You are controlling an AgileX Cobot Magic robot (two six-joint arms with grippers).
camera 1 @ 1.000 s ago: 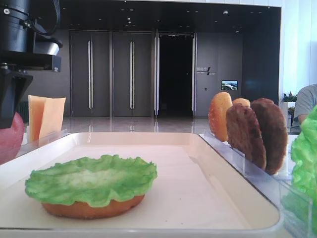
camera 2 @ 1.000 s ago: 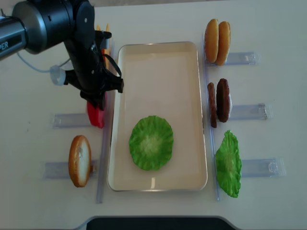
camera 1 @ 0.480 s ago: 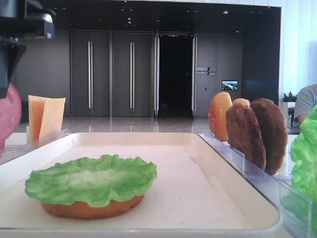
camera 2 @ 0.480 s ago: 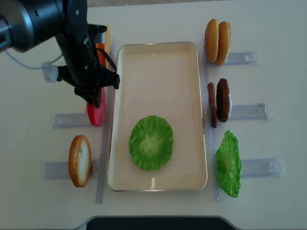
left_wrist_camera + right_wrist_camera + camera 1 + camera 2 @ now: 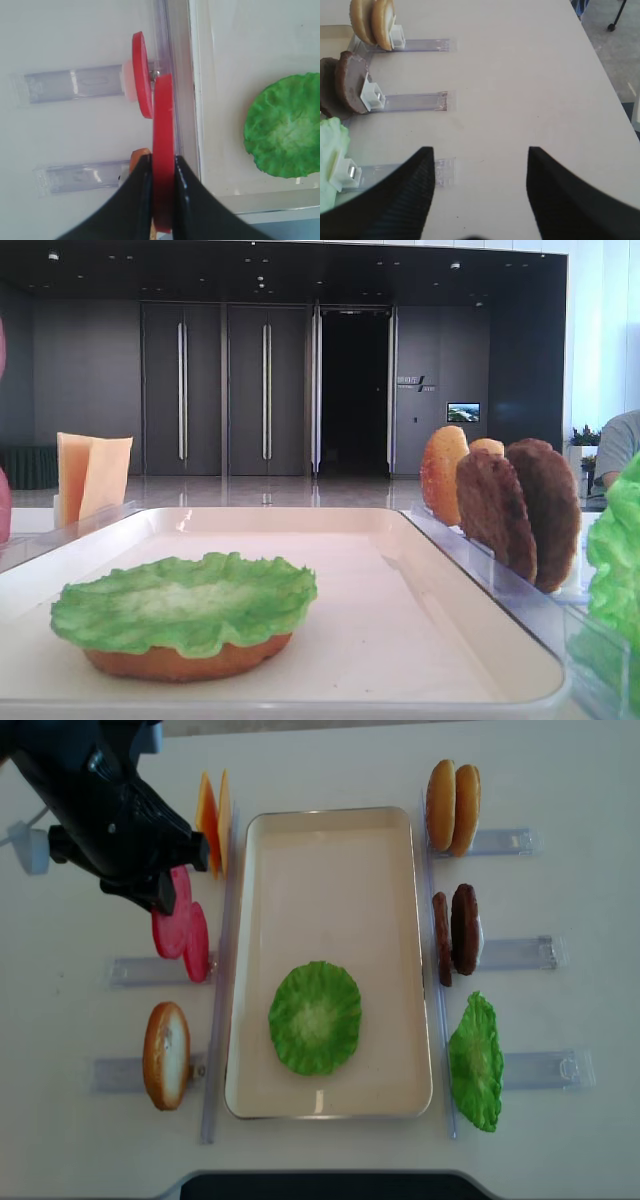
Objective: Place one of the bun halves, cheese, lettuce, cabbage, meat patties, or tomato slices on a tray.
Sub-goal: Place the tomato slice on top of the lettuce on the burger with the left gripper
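Left wrist view: left pincer [image 5: 161,172] clamped on tomato slice [image 5: 163,145], edge-on.
Right pincer [image 5: 479,185]: apart.
Advice: lay slice flat on lettuce [image 5: 315,1017], inside tray [image 5: 330,840].

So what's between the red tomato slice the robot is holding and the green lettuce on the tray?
In the left wrist view, the clear rack and the tray rim lie between the held tomato slice and the lettuce, then bare tray floor.
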